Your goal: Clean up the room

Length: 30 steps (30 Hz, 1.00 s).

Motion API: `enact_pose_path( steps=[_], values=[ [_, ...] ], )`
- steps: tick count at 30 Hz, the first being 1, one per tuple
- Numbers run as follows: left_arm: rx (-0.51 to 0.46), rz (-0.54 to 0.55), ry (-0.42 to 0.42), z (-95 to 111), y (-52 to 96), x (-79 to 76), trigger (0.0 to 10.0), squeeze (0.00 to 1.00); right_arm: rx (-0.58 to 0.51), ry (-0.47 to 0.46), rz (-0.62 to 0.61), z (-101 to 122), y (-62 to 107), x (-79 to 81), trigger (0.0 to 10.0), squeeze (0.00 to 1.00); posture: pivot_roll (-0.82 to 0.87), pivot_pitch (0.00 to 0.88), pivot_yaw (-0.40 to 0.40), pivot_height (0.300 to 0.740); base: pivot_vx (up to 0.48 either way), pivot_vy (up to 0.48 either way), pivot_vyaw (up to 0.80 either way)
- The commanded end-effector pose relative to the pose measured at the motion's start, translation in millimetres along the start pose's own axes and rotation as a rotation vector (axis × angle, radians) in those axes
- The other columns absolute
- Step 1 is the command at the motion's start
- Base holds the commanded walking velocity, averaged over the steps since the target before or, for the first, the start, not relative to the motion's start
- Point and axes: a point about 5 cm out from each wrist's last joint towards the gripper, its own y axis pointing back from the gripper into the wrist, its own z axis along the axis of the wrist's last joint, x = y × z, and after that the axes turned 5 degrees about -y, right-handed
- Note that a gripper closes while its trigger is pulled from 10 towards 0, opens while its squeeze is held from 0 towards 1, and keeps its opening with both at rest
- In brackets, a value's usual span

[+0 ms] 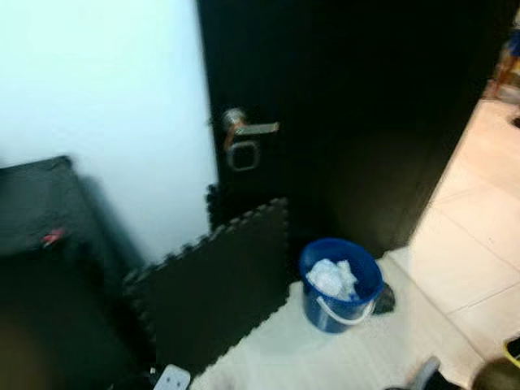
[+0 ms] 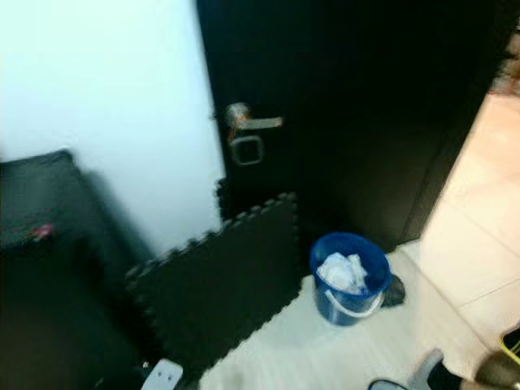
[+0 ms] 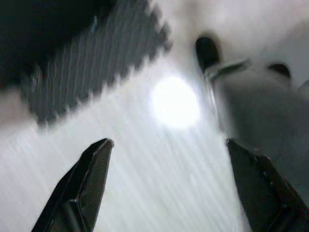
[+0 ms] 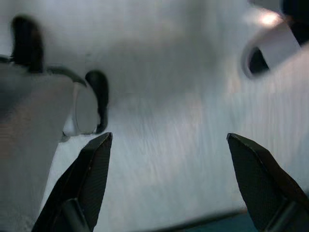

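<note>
Cabinet [image 1: 36, 203], dark and boxy, stands at 9 o'clock against the white wall. A black foam mat [image 1: 215, 288] with toothed edges leans at 6 o'clock below the door handle [image 1: 248, 127] of brushed metal. A round blue plastic bucket [image 1: 340, 284], holding crumpled white paper [image 1: 331, 278], sits on the pale floor at 4 o'clock. The left gripper [image 3: 169, 150] and the right gripper [image 4: 169, 145] hang with fingers spread wide, holding nothing, above the blurred floor.
</note>
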Motion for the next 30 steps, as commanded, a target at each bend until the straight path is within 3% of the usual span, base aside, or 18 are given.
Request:
enact_pose_path(
  steps=[1,5,13,30],
  values=[
    [0.029,-0.014,-0.001,-7.0,0.6,-3.8,10.0,0.0,-0.009,0.033,-0.011,1.2,0.0,-0.6,10.0,0.0,-0.05,0.0,0.01,0.74,-0.371,0.0,0.76],
    [0.028,-0.016,0.001,-6.8,0.5,-5.2,10.0,0.0,-0.019,0.054,-0.034,3.5,0.2,-3.1,10.0,0.0,-0.05,0.0,0.01,0.74,-0.368,0.0,0.38],
    [0.031,-0.026,0.016,-8.3,0.5,-11.8,10.0,0.0,0.005,0.064,-0.036,0.9,0.1,-3.0,10.0,0.0,-0.05,0.0,0.001,0.74,-0.083,0.0,-0.79],
    [0.009,-0.021,-0.034,-0.4,-0.3,-6.0,10.0,0.0,0.062,0.091,-0.023,-10.5,0.0,3.7,10.0,0.0,-0.05,0.0,0.0,0.74,0.0,0.0,-0.76]
  ],
)
